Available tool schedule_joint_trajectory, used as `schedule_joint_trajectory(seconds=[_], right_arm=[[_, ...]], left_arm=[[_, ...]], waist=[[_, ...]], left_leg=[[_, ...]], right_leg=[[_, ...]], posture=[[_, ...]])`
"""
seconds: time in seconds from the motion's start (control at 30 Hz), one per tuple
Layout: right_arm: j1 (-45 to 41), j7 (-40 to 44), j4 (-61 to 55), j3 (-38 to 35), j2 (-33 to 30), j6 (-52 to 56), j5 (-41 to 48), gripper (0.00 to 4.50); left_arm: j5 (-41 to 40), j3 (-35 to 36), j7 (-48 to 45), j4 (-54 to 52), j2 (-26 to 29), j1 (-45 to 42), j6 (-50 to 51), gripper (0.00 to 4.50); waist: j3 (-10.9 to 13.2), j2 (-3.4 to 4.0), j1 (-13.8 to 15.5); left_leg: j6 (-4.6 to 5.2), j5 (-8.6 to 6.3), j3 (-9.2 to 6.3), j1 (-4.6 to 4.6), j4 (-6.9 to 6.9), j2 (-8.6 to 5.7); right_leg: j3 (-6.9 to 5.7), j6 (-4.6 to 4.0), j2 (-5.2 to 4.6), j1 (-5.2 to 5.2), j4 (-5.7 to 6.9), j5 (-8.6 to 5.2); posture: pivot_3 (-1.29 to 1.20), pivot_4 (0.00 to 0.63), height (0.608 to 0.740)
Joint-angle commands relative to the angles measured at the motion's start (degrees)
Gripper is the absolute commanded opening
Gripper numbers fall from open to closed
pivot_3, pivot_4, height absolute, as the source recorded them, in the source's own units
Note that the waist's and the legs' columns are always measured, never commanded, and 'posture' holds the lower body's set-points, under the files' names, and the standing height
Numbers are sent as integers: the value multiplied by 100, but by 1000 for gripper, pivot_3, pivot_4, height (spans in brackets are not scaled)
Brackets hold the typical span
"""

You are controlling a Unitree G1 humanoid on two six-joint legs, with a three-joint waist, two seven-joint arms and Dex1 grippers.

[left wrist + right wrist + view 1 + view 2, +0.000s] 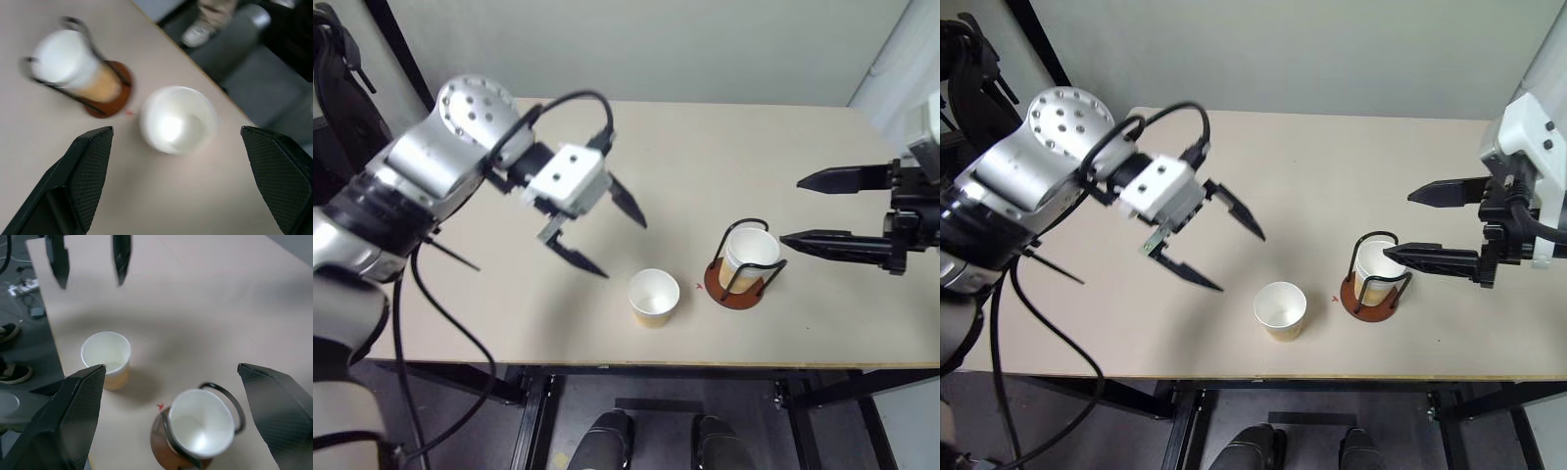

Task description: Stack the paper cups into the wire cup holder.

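A tan paper cup [653,297] stands upright and alone near the table's front edge, its white inside showing. To its right is the wire cup holder [729,294], a rust-brown disc with black wire loops. A paper cup [750,250] sits in it, and I cannot tell whether more are nested below. My left gripper [626,251] hangs open and empty above the table, up and left of the loose cup [177,120]. My right gripper [791,211] is open and empty, hovering just right of the holder [168,450], fingers pointing toward it.
The beige table [724,147] runs back to a wall, and its front edge lies just below the loose cup. A black cable loops over my left wrist. A person's shoes [198,32] stand on the floor past the table edge. Cables [22,289] lie on the floor.
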Motion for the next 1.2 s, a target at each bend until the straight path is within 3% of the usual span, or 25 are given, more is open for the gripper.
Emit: schedule_joint_trajectory(seconds=[0.03, 0.3, 0.63, 0.87, 0.97, 1.2], right_arm=[[-170, 20, 96, 74, -26, -199, -57, 4500], [-251, 52, 143, 179, -81, -263, -23, 4500], [-90, 37, 100, 43, -212, -222, -32, 4500], [-56, -39, 93, 36, -229, -193, -19, 4500], [-50, -60, 104, 44, -238, -182, -26, 4500], [-93, -105, 114, 60, -242, -159, -2, 4500]], left_arm=[[223, 61, -175, -463, 113, 159, -316, 4461], [753, -490, -175, -611, 241, 207, -965, 4461], [1763, -289, -175, 716, -1089, 230, -1910, 4461], [1776, -471, -175, 778, -1201, 312, -2126, 4461], [1711, -592, -175, 624, -1090, 373, -2187, 3871], [1630, -843, -175, 343, -817, 411, -2325, 1292]], waist=[[0, 0, 4], [0, 1, -81], [0, 1, -77], [0, 1, -85], [0, 1, -87], [0, 1, -77]], left_leg=[[1, 0, 0, 1, 1, -6], [-2, 3, -6, 15, -19, -5], [1, 1, -29, 6, -26, 13], [-13, -5, -28, 5, -31, 18], [-20, -8, -27, 5, -30, 18], [-28, -14, -27, 3, -30, 18]], right_leg=[[-5, -1, 7, 2, 0, 0], [5, -9, -9, -1, 6, 7], [8, -41, -5, -3, 2, 16], [5, -41, -3, -9, 1, 8], [5, -39, -4, -8, -1, 5], [5, -39, -3, -8, -5, 0]], posture=[[0, 150, 740], [0, 150, 740], [0, 150, 740], [0, 150, 740], [0, 150, 740], [0, 150, 740]])
